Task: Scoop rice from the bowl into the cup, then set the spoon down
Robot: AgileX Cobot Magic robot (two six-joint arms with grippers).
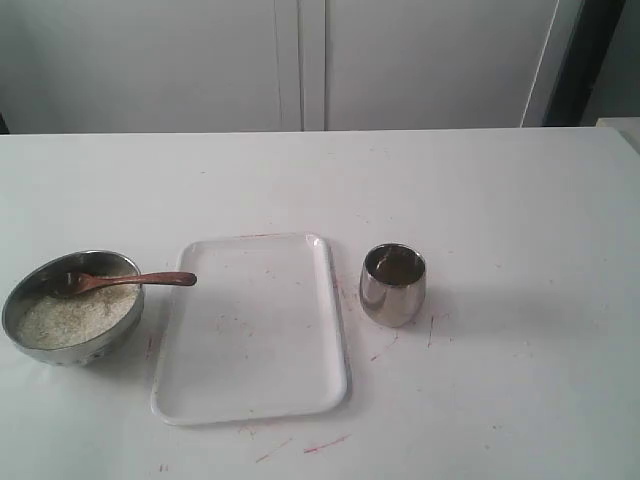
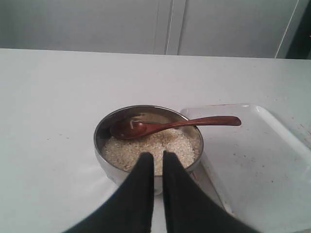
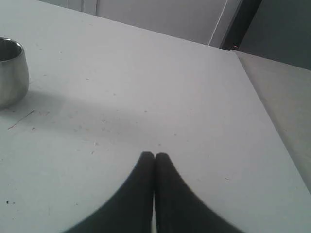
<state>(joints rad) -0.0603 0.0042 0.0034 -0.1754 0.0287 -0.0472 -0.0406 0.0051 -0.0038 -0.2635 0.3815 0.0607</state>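
L jaws open, R jaws pressed together, both empty; I'd use L gripper [image 2: 156, 156], pinch reddish-brown wooden spoon [image 1: 135, 280] mid-handle, ext view lower-left.

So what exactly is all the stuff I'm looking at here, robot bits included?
table: one, white with reddish marks, under everything.
bowl: one, shiny metal, left of the tray in the exterior view.
rice: one heap, white, inside the bowl.
spoon: one, reddish-brown wood, lying in the bowl, handle over the rim towards the tray.
tray: one, white, between bowl and cup.
cup: one, polished steel, upright, right of the tray.
cabinet doors: pale grey, behind the table.
left gripper: one, black, open, holding nothing, by the bowl.
right gripper: one, black, closed, holding nothing, over bare table.
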